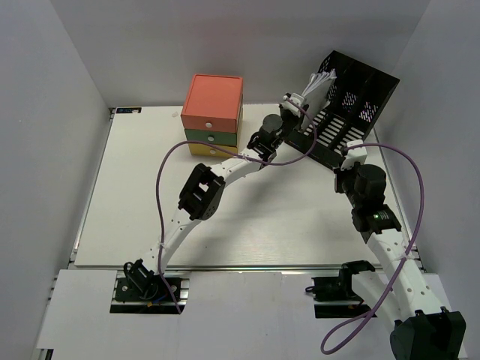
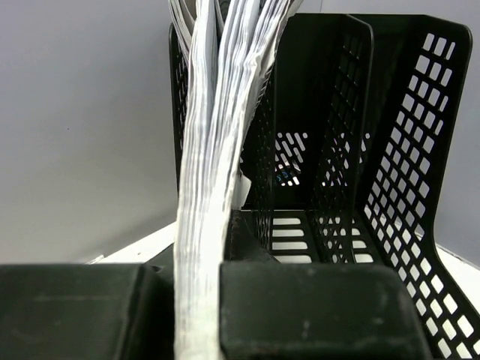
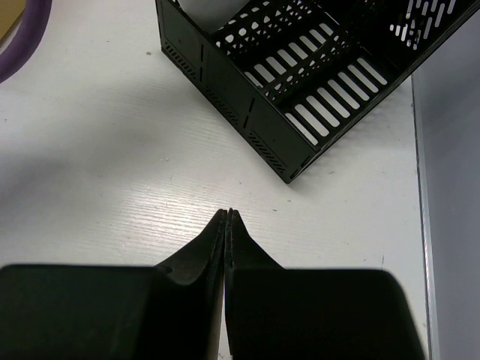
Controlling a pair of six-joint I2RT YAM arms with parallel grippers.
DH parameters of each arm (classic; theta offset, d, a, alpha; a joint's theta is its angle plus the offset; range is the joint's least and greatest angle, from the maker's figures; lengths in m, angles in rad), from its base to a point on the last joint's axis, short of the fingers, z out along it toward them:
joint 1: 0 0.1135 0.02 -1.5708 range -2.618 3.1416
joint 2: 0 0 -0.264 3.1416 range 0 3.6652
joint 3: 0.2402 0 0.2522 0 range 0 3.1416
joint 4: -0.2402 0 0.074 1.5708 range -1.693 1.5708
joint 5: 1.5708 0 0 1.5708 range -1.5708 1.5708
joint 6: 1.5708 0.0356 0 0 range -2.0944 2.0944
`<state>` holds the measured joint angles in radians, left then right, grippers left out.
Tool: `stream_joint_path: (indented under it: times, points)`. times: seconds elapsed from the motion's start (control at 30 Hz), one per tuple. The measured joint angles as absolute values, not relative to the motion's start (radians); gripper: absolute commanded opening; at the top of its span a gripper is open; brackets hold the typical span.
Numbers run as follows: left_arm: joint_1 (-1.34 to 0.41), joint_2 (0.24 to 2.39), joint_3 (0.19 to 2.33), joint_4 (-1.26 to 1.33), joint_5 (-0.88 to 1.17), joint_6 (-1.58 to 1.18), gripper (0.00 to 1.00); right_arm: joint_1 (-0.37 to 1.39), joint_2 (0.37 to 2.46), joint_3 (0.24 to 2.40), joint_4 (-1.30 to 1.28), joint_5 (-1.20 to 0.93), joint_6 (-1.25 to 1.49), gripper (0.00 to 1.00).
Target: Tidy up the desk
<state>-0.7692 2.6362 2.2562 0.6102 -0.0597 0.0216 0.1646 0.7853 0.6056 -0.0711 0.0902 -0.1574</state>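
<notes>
The white desk (image 1: pixel 157 217) fills the top view. My left gripper (image 1: pixel 294 105) is shut on a stack of white papers (image 1: pixel 316 81), held edge-up at the left end of the black mesh file rack (image 1: pixel 346 112). In the left wrist view the papers (image 2: pixel 214 150) rise between my fingers (image 2: pixel 315 307) in front of the rack's compartments (image 2: pixel 352 187). My right gripper (image 3: pixel 227 214) is shut and empty, well above the bare desk (image 3: pixel 112 172) just in front of the rack's near corner (image 3: pixel 289 161); it also shows in the top view (image 1: pixel 352 156).
A small orange, green and yellow drawer box (image 1: pixel 213 112) stands at the back centre of the desk. Purple cables (image 1: pixel 169 169) loop over both arms. White walls enclose the desk; a metal rail (image 1: pixel 240 268) runs along its near edge.
</notes>
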Motion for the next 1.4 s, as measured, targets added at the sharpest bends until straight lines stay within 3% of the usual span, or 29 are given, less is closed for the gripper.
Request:
stream_joint_path:
  times: [0.03, 0.13, 0.23, 0.4, 0.6, 0.83, 0.9, 0.93, 1.0, 1.07, 1.1, 1.13, 1.27, 1.3, 1.4]
  points:
    - [-0.768, 2.636, 2.256, 0.609, -0.059, 0.021, 0.28, 0.165, 0.785, 0.606, -0.072, 0.089, -0.157, 0.00]
    - [-0.768, 2.636, 2.256, 0.608, -0.051, 0.020, 0.57, 0.165, 0.785, 0.605, -0.071, 0.087, -0.157, 0.00]
    - [-0.768, 2.636, 2.259, 0.609, -0.043, 0.014, 0.71, 0.165, 0.785, 0.605, -0.072, 0.083, -0.157, 0.00]
    - [-0.768, 2.636, 2.263, 0.611, -0.043, -0.007, 0.84, 0.165, 0.785, 0.605, -0.071, 0.081, -0.158, 0.00]
    - [-0.768, 2.619, 2.240, 0.615, -0.043, -0.009, 0.91, 0.165, 0.785, 0.595, -0.064, 0.081, -0.160, 0.00]
    - [-0.775, 2.359, 1.922, 0.635, -0.046, 0.005, 0.98, 0.163, 0.785, 0.587, -0.063, 0.068, -0.162, 0.00]
    - [-0.782, 2.241, 1.804, 0.635, -0.037, 0.005, 0.98, 0.164, 0.785, 0.587, -0.063, 0.055, -0.165, 0.16]
    - [-0.788, 2.145, 1.705, 0.633, -0.033, -0.002, 0.98, 0.164, 0.785, 0.586, -0.063, 0.048, -0.165, 0.34]
    - [-0.795, 1.976, 1.549, 0.628, -0.029, -0.021, 0.98, 0.163, 0.782, 0.582, -0.061, 0.030, -0.171, 0.47]
    - [-0.802, 1.816, 1.435, 0.599, -0.017, -0.046, 0.98, 0.163, 0.779, 0.577, -0.061, -0.004, -0.186, 0.66]
    - [-0.803, 1.738, 1.388, 0.578, -0.009, -0.058, 0.98, 0.163, 0.780, 0.577, -0.061, -0.012, -0.180, 0.66]
    - [-0.803, 1.657, 1.348, 0.534, 0.003, -0.070, 0.98, 0.162, 0.780, 0.577, -0.062, -0.032, -0.189, 0.75]
    - [-0.802, 1.377, 1.243, 0.321, 0.034, -0.107, 0.98, 0.161, 0.794, 0.577, -0.072, -0.104, -0.172, 0.80]
    - [-0.802, 1.313, 1.219, 0.265, 0.036, -0.115, 0.98, 0.161, 0.801, 0.578, -0.076, -0.110, -0.156, 0.89]
    - [-0.801, 1.157, 1.139, 0.096, 0.029, -0.119, 0.98, 0.161, 0.808, 0.578, -0.087, -0.116, -0.115, 0.89]
